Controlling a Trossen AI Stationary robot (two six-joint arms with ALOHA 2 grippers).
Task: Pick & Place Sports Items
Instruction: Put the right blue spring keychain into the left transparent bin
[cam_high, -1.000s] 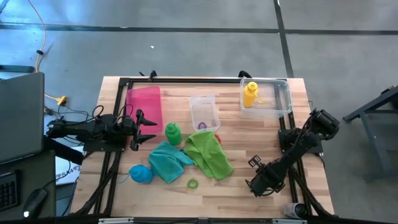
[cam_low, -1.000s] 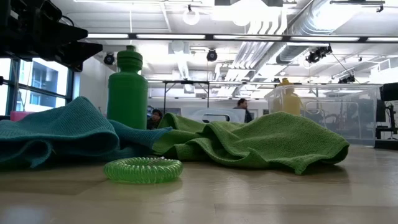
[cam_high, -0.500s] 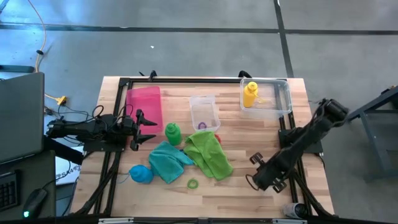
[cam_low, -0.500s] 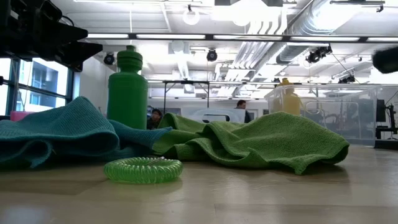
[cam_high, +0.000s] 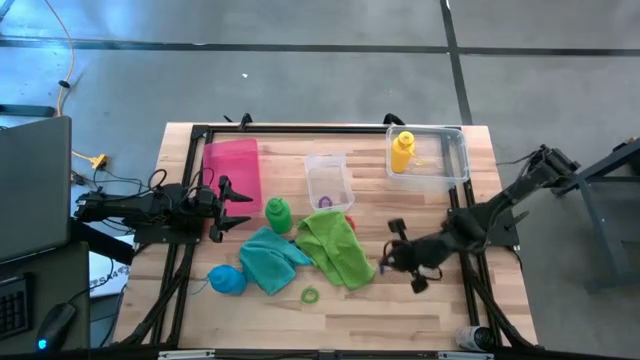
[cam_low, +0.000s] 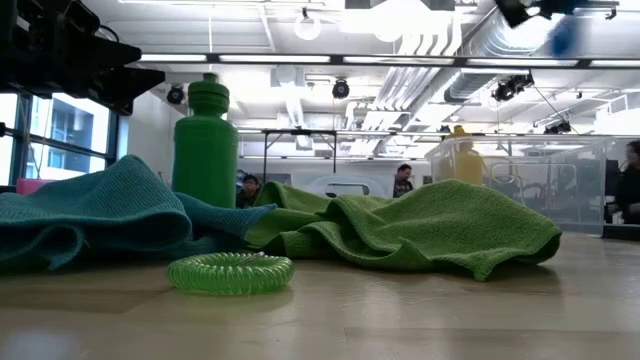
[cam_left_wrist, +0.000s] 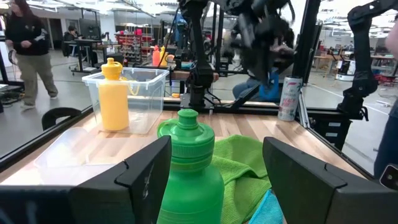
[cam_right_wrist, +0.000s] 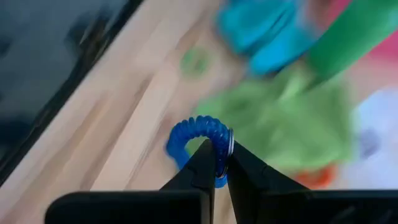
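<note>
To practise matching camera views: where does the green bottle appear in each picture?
High view: green bottle left of centre, beside the teal towel.
Low view: upright at left, behind that towel.
Left wrist view: close, bottom centre.
Right wrist view: blurred, cannot tell.
Shared landmark: lime green towel.

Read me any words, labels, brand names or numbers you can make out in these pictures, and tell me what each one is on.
No text can be read in any view.
Green bottle: plain, no label showing.
Yellow bottle: plain, no label showing.
Can at the table's far edge in the left wrist view: it carries printing, too small and blurred to read.
Shelves and gear in the room behind: too far off to read.
</note>
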